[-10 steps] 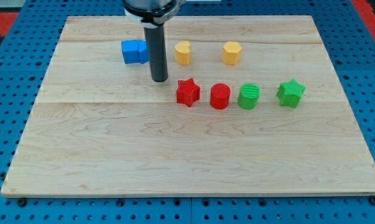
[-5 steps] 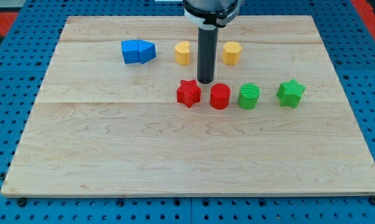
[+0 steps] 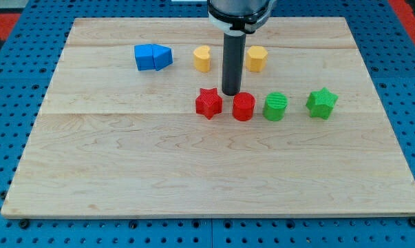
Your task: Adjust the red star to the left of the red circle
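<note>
The red star (image 3: 208, 103) lies near the board's middle, just to the view's left of the red circle (image 3: 243, 107), with a small gap between them. My tip (image 3: 230, 94) stands just above that gap, slightly nearer the red circle, touching neither block as far as I can see. The dark rod rises straight up from the tip to the view's top.
A green circle (image 3: 275, 107) and a green star (image 3: 321, 102) continue the row to the view's right. Two yellow blocks (image 3: 202, 58) (image 3: 256, 58) and two blue blocks (image 3: 153, 57) lie near the view's top. The wooden board (image 3: 193, 172) sits on a blue pegboard.
My tip moved from the star's upper left, near the blue blocks, rightward to just above the gap between red star and red circle. No blocks moved.
</note>
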Available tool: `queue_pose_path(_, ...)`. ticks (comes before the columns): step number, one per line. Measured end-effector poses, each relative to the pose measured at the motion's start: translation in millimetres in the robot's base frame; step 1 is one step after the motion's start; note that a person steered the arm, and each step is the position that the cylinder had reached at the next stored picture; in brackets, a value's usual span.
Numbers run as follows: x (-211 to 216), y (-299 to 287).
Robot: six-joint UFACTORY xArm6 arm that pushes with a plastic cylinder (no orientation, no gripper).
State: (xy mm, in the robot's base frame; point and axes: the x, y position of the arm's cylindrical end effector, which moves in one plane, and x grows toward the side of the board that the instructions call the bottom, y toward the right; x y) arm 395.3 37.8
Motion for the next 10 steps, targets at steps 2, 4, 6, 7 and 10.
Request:
queue_pose_path(2, 0, -29)
queue_pose_path(4, 0, -54)
queue_pose_path(6, 0, -42)
queue_pose_path(7, -3, -28)
queue_pose_path(10, -12, -32)
